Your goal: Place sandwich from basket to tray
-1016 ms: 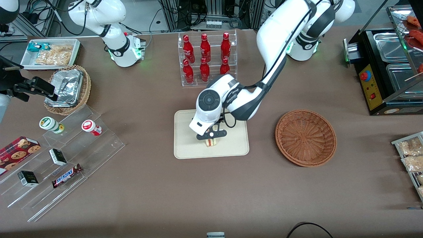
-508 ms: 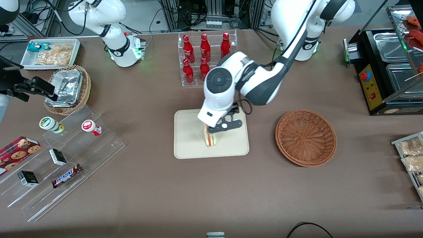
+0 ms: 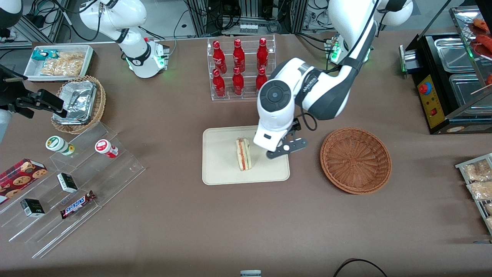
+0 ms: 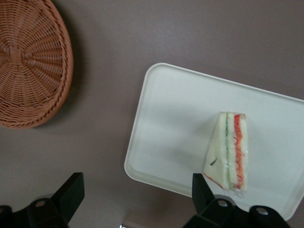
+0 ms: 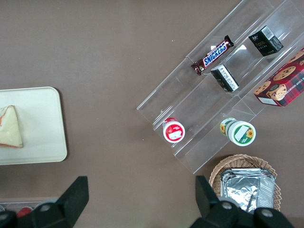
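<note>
The sandwich [image 3: 243,154] stands on its edge on the cream tray [image 3: 220,169], its red and green filling showing. It also shows in the left wrist view [image 4: 229,151] on the tray [image 4: 175,123]. The reddish-brown wicker basket [image 3: 355,159] holds nothing and lies toward the working arm's end; the left wrist view shows it too [image 4: 28,61]. My left gripper [image 3: 286,148] is open and empty, raised above the tray's edge between the sandwich and the basket. Its fingers [image 4: 71,192] stand wide apart.
A rack of red bottles [image 3: 240,67] stands farther from the front camera than the tray. Clear stepped shelves with snacks [image 3: 73,181], a tan basket with foil containers [image 3: 78,104] and a white bin [image 3: 57,61] lie toward the parked arm's end. A black machine [image 3: 449,80] stands at the working arm's end.
My gripper has let go of the sandwich, which now stands alone on the tray. The gripper has risen and moved off toward the basket.
</note>
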You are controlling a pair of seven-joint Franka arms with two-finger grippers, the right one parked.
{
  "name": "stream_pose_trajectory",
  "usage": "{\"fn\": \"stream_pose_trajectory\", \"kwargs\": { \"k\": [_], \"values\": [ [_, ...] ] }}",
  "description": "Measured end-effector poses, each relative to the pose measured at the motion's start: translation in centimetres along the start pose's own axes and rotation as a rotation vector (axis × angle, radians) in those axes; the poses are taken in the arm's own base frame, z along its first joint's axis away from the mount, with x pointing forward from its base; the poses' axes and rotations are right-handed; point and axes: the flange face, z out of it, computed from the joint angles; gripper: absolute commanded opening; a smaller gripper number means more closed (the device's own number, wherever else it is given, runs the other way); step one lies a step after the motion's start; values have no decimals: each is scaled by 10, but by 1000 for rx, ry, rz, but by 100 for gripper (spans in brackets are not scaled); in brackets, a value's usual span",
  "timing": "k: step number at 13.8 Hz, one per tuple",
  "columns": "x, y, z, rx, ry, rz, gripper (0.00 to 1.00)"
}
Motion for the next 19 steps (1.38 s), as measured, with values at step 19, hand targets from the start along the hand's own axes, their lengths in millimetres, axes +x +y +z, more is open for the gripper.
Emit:
{"fn": "stream_pose_trajectory", "kwargs": {
  "k": [19],
  "values": [
    [85,-286,-80,-32,-109,250,100]
  ]
}}
